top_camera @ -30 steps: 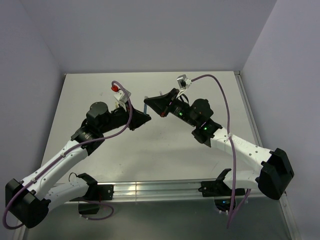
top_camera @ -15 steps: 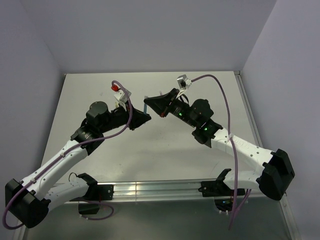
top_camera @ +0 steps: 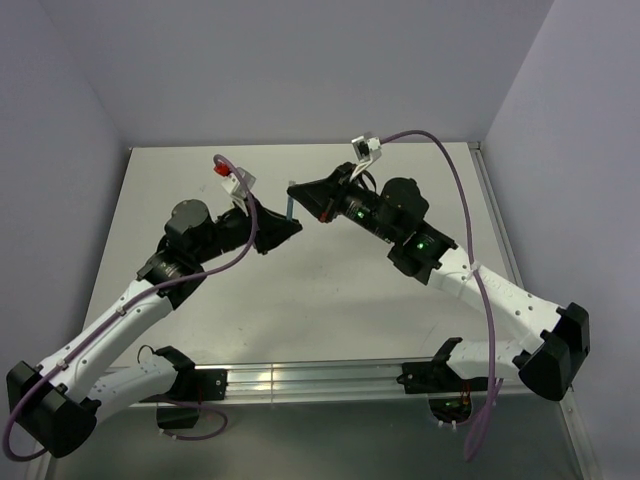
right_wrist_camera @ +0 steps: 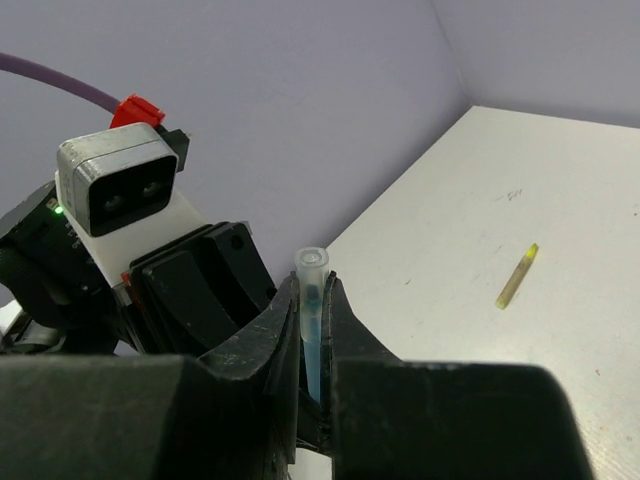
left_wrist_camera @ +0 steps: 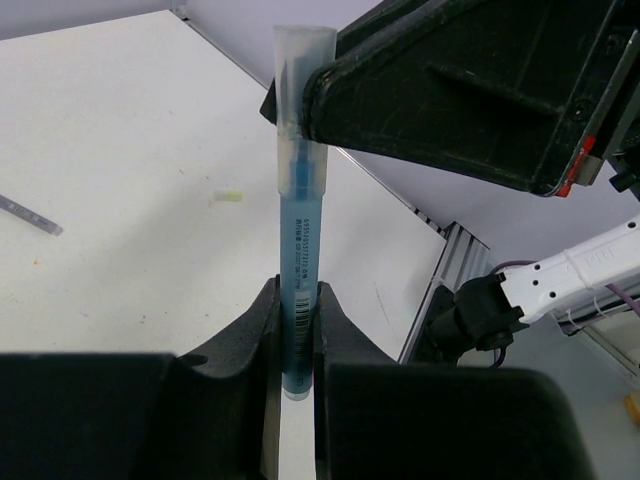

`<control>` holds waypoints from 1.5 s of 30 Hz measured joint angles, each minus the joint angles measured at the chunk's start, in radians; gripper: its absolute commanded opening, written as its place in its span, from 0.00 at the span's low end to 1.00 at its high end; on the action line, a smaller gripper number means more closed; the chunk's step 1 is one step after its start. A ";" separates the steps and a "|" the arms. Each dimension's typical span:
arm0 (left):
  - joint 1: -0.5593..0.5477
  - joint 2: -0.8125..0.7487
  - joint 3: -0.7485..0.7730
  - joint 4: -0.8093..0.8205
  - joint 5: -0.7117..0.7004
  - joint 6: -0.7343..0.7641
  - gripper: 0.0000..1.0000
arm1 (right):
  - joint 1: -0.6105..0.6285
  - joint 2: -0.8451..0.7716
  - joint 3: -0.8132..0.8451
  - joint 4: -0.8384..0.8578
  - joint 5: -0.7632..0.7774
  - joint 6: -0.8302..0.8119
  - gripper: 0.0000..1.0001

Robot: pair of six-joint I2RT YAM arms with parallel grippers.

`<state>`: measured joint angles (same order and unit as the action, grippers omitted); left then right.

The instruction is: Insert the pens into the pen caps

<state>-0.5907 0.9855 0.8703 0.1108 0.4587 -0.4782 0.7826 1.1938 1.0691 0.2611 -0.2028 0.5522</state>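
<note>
Above the worktop (top_camera: pixel 300 300) in the top view, the left gripper (top_camera: pixel 297 230) and right gripper (top_camera: pixel 293 191) meet tip to tip, with the blue pen (top_camera: pixel 289 210) upright between them, clear of the surface.

From the left wrist, the left gripper is clamped nearly shut on the pen's lower barrel. The nib end sits inside the clear cap (left_wrist_camera: pixel 300 50), which the right gripper pinches from the side. I judge both parts light, stiff and slick. The thin cap could crack or squirt out, so a low hold on the barrel and a side pinch on the cap suit them. A pale stub (left_wrist_camera: pixel 229 197) and a grey pen (left_wrist_camera: pixel 25 213) lie apart on the worktop beyond.

From the right wrist, the right gripper is closed narrowly round the cap, with blue showing through it. A yellow pen (right_wrist_camera: pixel 517 276) lies well off. Whether the cap is fully home I cannot tell.
</note>
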 measured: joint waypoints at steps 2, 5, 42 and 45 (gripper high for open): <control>0.000 -0.005 0.000 -0.002 -0.010 -0.009 0.13 | -0.002 0.012 0.027 -0.029 -0.002 0.005 0.00; 0.004 -0.007 0.000 -0.003 -0.023 -0.016 0.20 | -0.007 0.030 0.062 -0.071 -0.004 0.013 0.00; 0.059 -0.113 0.083 -0.233 -0.413 -0.035 0.45 | -0.430 1.070 0.885 -0.801 0.103 -0.282 0.00; 0.059 -0.133 0.083 -0.258 -0.416 -0.033 0.44 | -0.435 1.140 0.962 -0.848 0.117 -0.298 0.00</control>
<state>-0.5316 0.8528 0.9535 -0.1474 0.0429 -0.5114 0.3477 2.3337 2.0315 -0.5865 -0.0860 0.2546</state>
